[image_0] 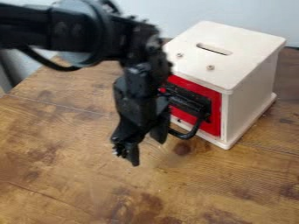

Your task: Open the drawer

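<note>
Black gripper [132, 150] points down, released, just beside drawer [187, 105] handle [184, 131].

one black arm enters from the upper left of the view and bends downward at the wrist. the gripper [138, 145] points steeply down toward the surface, tilted slightly off vertical. its dark fingers [126, 150] stand spread apart, with nothing between them. the frame is motion-blurred.

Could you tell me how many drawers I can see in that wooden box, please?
1: the red drawer in the front of the pale wooden box, its black wire handle sticking out. Other sides are hidden.
</note>
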{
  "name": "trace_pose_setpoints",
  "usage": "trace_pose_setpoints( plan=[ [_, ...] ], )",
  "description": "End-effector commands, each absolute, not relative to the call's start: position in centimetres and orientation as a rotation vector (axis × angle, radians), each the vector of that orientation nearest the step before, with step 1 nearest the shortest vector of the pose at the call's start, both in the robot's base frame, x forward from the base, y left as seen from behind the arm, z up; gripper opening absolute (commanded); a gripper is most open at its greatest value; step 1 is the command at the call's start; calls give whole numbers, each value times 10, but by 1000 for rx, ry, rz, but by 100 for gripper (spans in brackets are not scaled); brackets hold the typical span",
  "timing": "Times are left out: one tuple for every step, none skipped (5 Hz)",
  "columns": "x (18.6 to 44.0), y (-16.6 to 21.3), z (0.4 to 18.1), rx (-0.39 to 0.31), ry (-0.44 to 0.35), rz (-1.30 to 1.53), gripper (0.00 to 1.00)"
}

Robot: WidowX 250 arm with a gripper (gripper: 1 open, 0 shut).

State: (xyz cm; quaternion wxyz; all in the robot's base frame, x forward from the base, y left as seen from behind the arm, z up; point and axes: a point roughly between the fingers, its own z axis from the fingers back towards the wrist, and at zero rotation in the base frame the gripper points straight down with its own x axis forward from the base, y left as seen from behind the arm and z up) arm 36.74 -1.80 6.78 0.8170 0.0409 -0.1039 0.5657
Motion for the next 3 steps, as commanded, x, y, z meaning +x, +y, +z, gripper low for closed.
trace_pose_setpoints(
  plan=[
    [387, -34, 113, 116, -249, 1214, 100],
    [380, -15, 103, 184, -113, 1305, 100],
    [375, -1, 91, 127, 36, 1356, 100]
  ],
)
